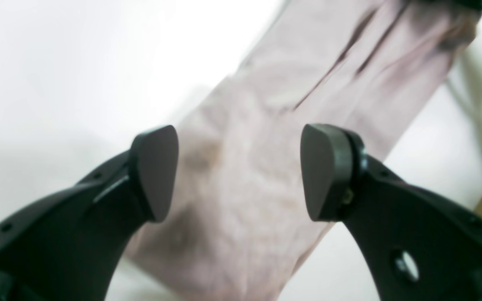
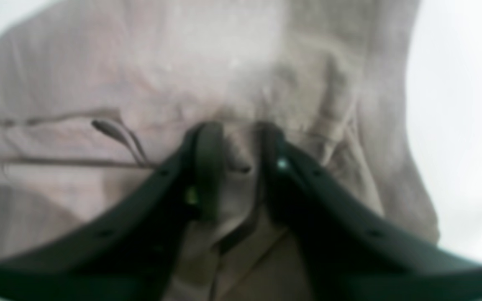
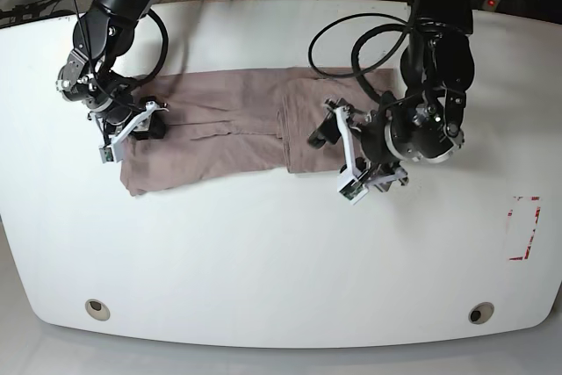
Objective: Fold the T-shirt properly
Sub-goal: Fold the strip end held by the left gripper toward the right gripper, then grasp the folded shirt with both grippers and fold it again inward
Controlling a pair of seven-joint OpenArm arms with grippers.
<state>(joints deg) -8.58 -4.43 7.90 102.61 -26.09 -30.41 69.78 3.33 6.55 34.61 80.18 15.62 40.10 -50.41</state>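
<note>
Left tool [image 1: 239, 172] hovers released above the T-shirt [image 3: 228, 129] on the white desk [image 3: 263, 261]; right tool [image 2: 237, 144] is opening above the T-shirt's end.

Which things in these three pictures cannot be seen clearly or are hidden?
- Right wrist view: blurred; how far the mauve-brown cotton T-shirt lies below the right hand is unclear.
- Base view: the left hand and its arm cover the shirt's end.
- Left wrist view: the shirt's far end is cut off by the top edge.
</note>
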